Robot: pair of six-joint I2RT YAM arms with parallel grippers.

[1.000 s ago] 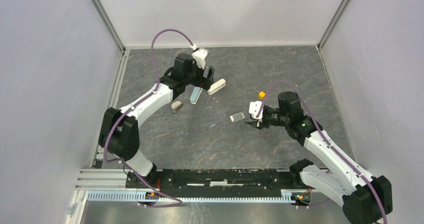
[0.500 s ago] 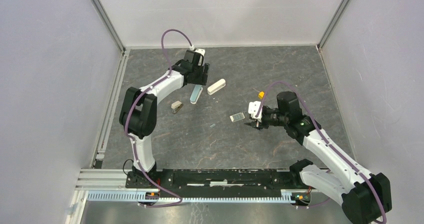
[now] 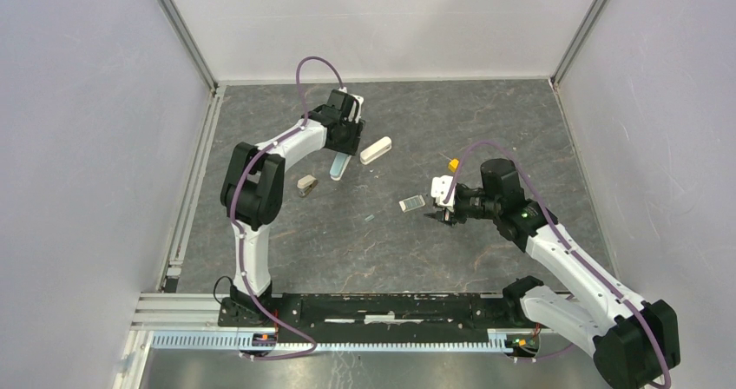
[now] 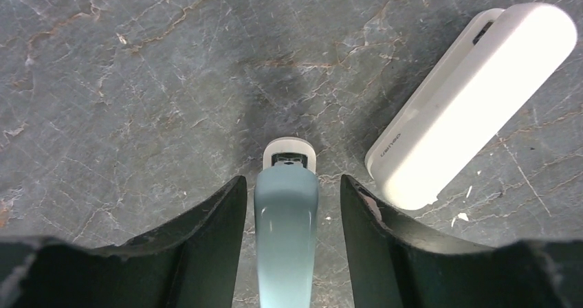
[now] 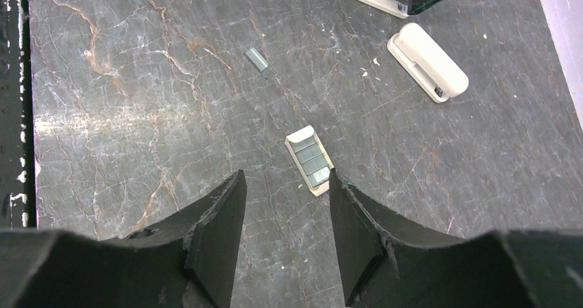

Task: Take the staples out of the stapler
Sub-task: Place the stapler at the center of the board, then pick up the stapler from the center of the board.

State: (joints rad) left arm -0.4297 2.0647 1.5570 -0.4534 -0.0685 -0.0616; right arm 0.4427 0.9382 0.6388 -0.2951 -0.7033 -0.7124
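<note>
Tabletop (image 3: pixel 486 128): grey marble — staples (image 5: pixel 257 59) lie ahead of right gripper (image 5: pixel 285 177), jaws apart, empty
Left gripper (image 4: pixel 292 181): parted jaws straddle teal stapler (image 4: pixel 286 253) — gaps either side

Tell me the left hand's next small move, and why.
Probably close the left hand on the teal stapler: its fingers stand on either side of it with gaps showing, so nothing is gripped yet. The white stapler lies clear of them.

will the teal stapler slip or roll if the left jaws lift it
Probably won't roll: the teal stapler lies flat on its white base. Its smooth, rounded top looks slippery, so it might twist when squeezed. It looks rigid.
</note>
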